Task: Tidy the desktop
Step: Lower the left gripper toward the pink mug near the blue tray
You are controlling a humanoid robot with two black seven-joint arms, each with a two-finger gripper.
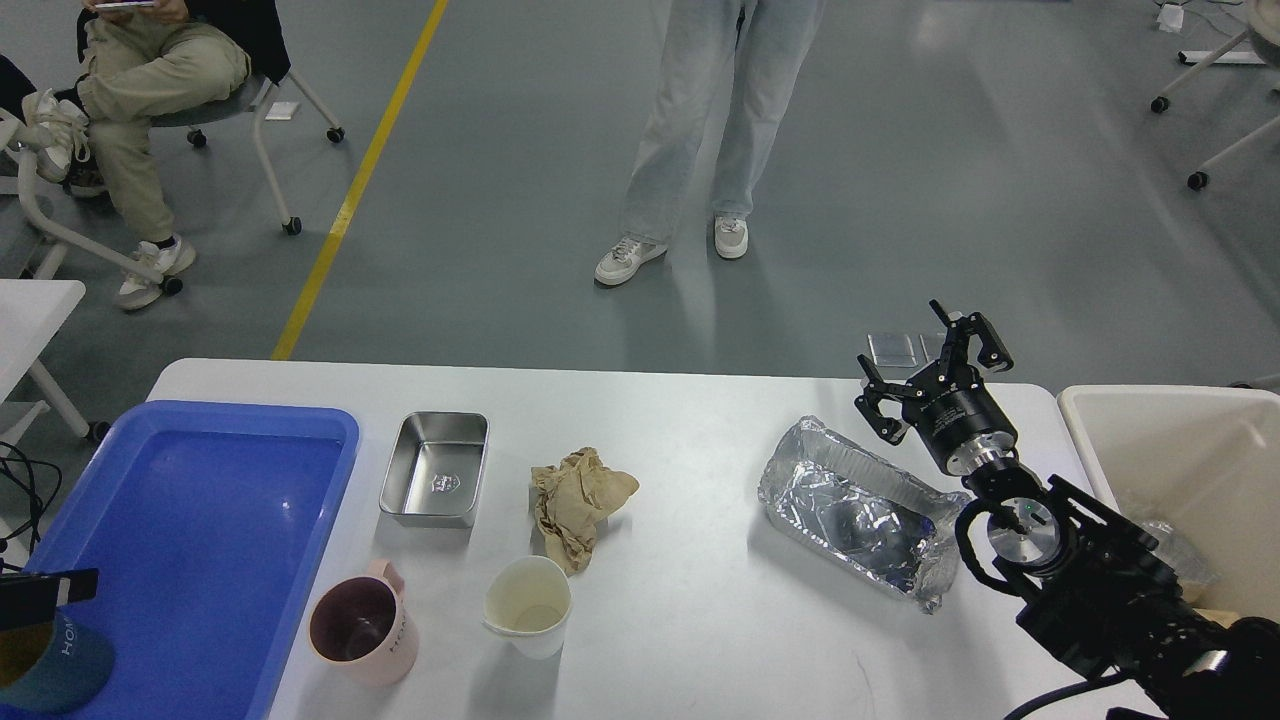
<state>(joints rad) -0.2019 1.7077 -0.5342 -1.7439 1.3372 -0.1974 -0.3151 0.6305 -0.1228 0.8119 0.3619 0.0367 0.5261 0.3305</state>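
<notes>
The white desktop carries a steel tin, a crumpled brown paper, a white paper cup, a pink mug and a crinkled foil tray. My right gripper stands open over the foil tray's far right corner, nothing between its fingers. Only a black sliver of my left gripper shows at the bottom left edge, just above a teal cup lying in the blue tray. One of its fingers shows.
A cream-white bin stands at the table's right end, beside my right arm. A person stands beyond the far edge, another sits at the upper left. A second white table corner sits left.
</notes>
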